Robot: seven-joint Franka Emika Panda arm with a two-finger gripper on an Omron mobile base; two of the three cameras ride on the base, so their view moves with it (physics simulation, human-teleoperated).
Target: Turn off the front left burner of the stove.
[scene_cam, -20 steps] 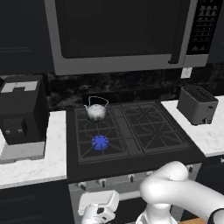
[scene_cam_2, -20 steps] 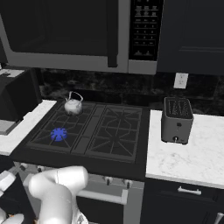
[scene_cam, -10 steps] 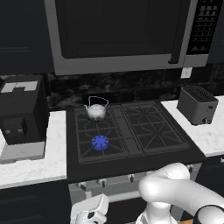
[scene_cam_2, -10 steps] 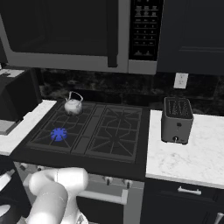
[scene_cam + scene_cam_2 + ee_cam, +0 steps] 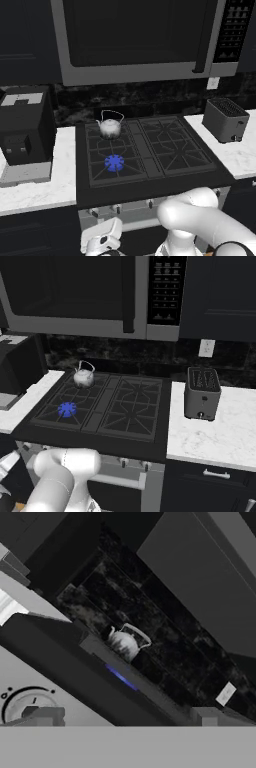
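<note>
The stove [image 5: 150,180] is a wide black cooktop with a silver front panel. Its front left burner [image 5: 114,162] burns with a bright blue flame, also seen as the front left burner [image 5: 66,409] from the right side. My gripper [image 5: 102,242] hangs low in front of the panel, below its left knobs [image 5: 92,212]. In the hand view the gripper [image 5: 127,717] is open, its fingertips [image 5: 45,714] wide apart. A round silver knob [image 5: 30,704] sits right behind the left fingertip. The flame [image 5: 121,677] shows as a thin blue streak over the stove's edge.
A silver kettle [image 5: 110,126] stands on the back left burner. A grey toaster [image 5: 225,120] sits on the right counter, a black coffee machine [image 5: 25,125] on the left. A large microwave [image 5: 135,40] hangs above. My white arm [image 5: 60,476] bends before the oven door.
The hand has drifted slightly left and down in front of the stove's panel, and the arm's elbow has sunk a little. The flame burns as before.
</note>
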